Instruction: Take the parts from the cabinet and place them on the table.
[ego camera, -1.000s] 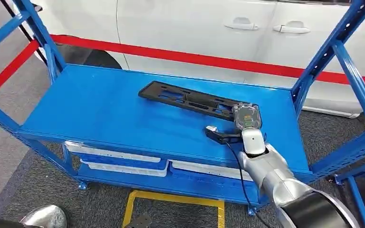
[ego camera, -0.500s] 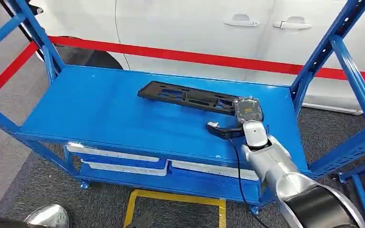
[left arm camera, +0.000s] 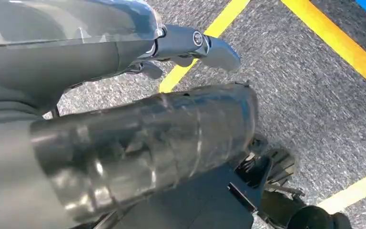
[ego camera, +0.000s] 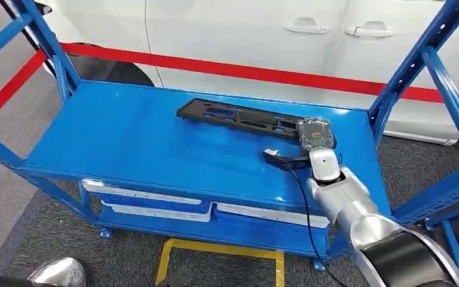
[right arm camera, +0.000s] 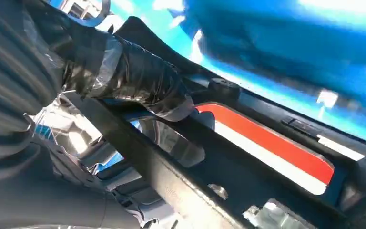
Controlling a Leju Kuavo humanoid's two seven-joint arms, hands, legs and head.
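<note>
Gripping black part (ego camera: 239, 118), right hand (ego camera: 315, 135)

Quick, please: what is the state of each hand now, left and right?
Left hand: open and empty.
Right hand: holding the end of the black plastic part on the blue shelf.

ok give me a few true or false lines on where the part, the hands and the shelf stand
1. The right hand grips the end of the black part. True.
2. The part lies on the floor. False: it is at the top blue shelf, far end seemingly resting there.
3. A white car stands behind the shelf. True.
4. The left hand holds a part. False: it hangs over grey carpet with nothing in it.
5. The lower shelf holds red bins. False: the bins are blue and white.
</note>
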